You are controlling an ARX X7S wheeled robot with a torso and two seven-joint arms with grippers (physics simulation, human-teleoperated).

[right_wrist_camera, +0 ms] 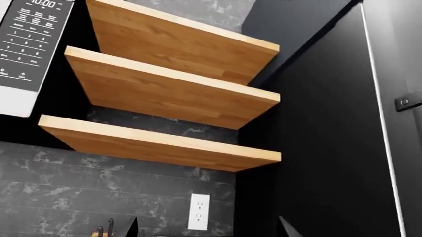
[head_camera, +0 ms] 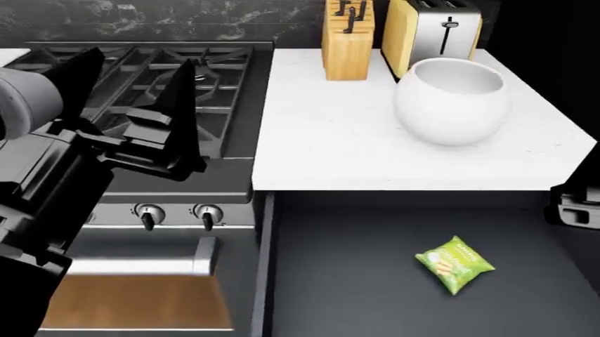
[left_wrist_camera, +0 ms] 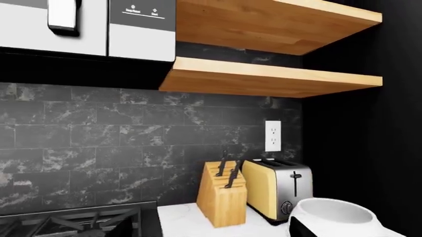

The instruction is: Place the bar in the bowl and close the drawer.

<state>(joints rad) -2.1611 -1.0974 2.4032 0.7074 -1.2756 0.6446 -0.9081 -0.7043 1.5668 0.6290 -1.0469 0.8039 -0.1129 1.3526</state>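
Observation:
The lime-green bar (head_camera: 454, 263) lies flat on the floor of the open dark drawer (head_camera: 356, 281), towards its right side. The white bowl (head_camera: 452, 98) stands on the white counter behind the drawer; it also shows in the left wrist view (left_wrist_camera: 336, 215). My left gripper (head_camera: 131, 77) is open and empty, raised over the stove, well left of the bar and bowl. My right gripper (right_wrist_camera: 207, 229) is open and empty with its fingertips wide apart; only part of it shows at the head view's right edge (head_camera: 574, 203), beside the drawer.
A steel-and-yellow toaster (head_camera: 431, 31) and a wooden knife block (head_camera: 349, 35) stand at the back of the white counter (head_camera: 328, 140). A gas stove (head_camera: 140, 63) with knobs (head_camera: 147, 214) lies to the left. Wooden shelves (right_wrist_camera: 165, 94) and a microwave (left_wrist_camera: 86, 24) hang above.

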